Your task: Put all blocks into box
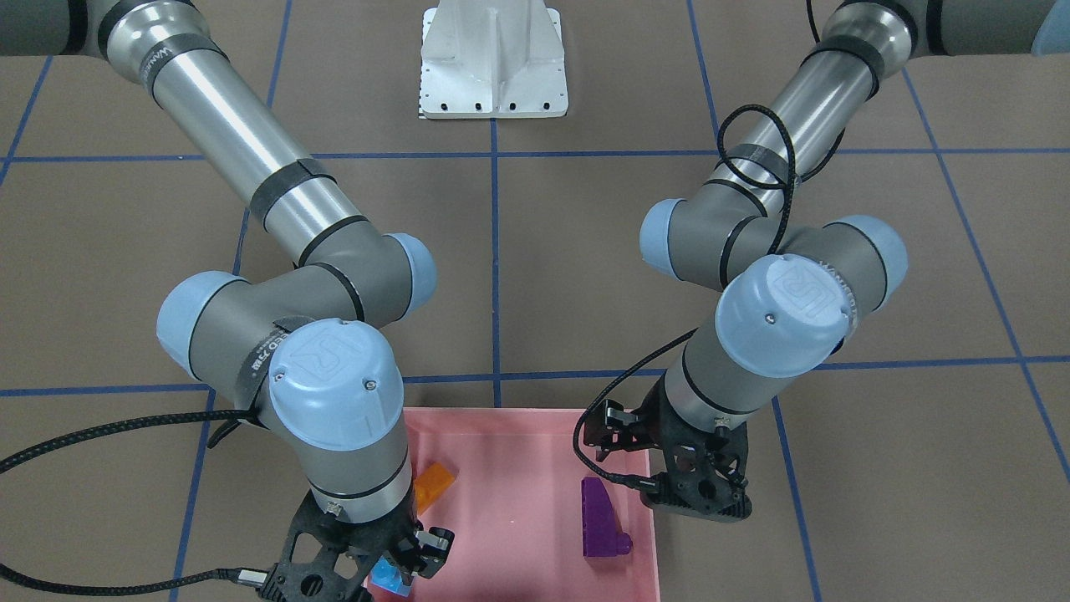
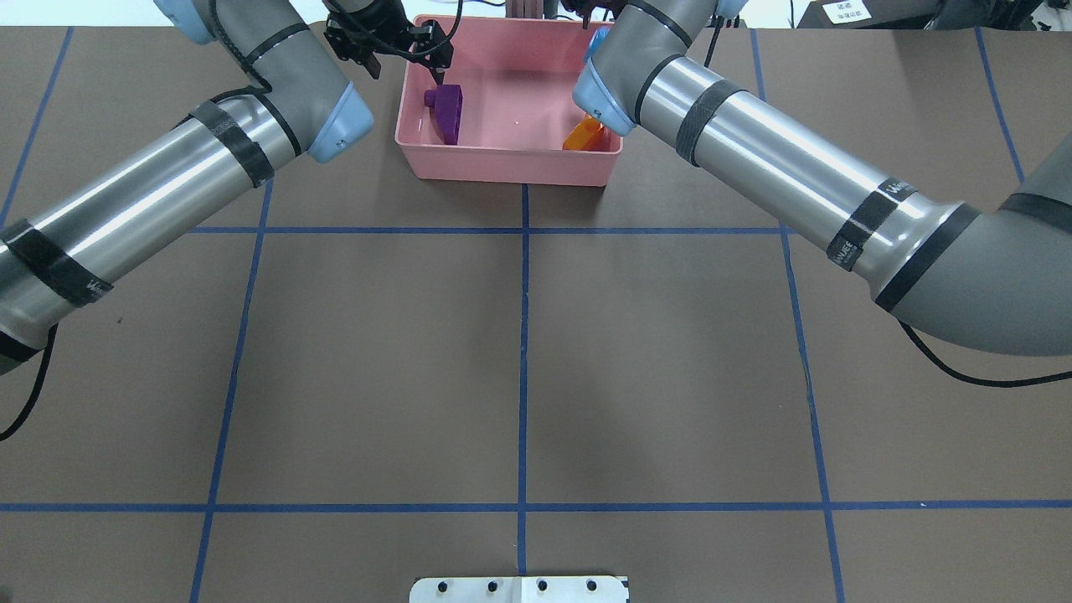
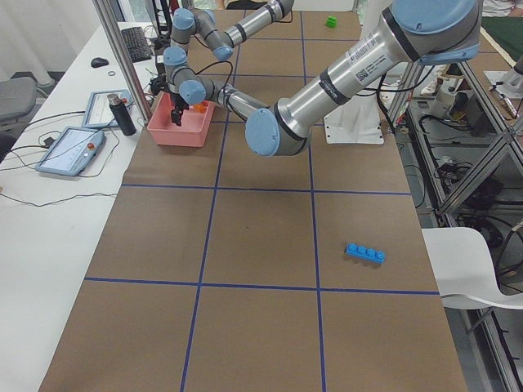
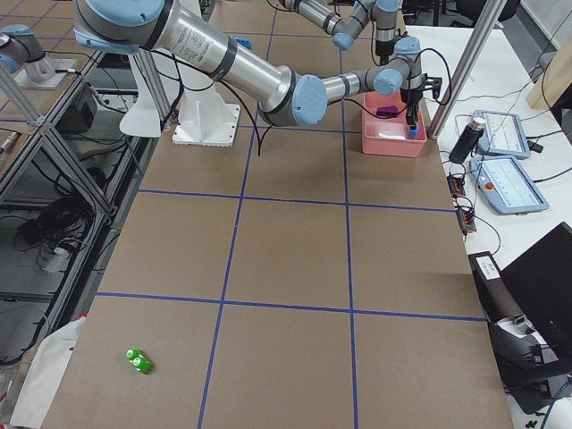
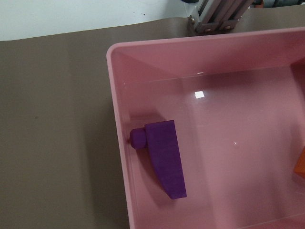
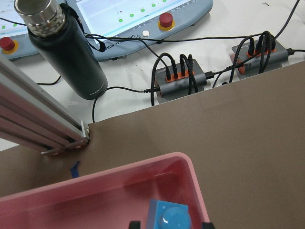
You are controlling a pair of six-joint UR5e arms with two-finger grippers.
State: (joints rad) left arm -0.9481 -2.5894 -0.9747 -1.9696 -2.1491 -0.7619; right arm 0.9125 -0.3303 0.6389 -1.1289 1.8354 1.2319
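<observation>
The pink box [image 1: 518, 502] sits at the table's far edge. A purple wedge [image 5: 164, 160] and an orange brick [image 1: 433, 485] lie inside it. My left gripper [image 2: 404, 65] hangs open over the box wall beside the wedge, holding nothing. My right gripper [image 6: 170, 224] is open over the opposite corner. The small blue brick [image 6: 170, 217] lies just beyond its fingertips with a gap on each side. The long blue brick [image 3: 364, 253] and the green brick [image 4: 137, 359] lie on the table, far from the box.
Just past the box stand an aluminium post [image 6: 38, 124], a dark bottle [image 6: 62, 47], control tablets [image 4: 500, 170] and cable hubs [image 6: 178, 78]. The white robot base [image 2: 519, 589] is at the near edge. Blue tape lines cross the brown table.
</observation>
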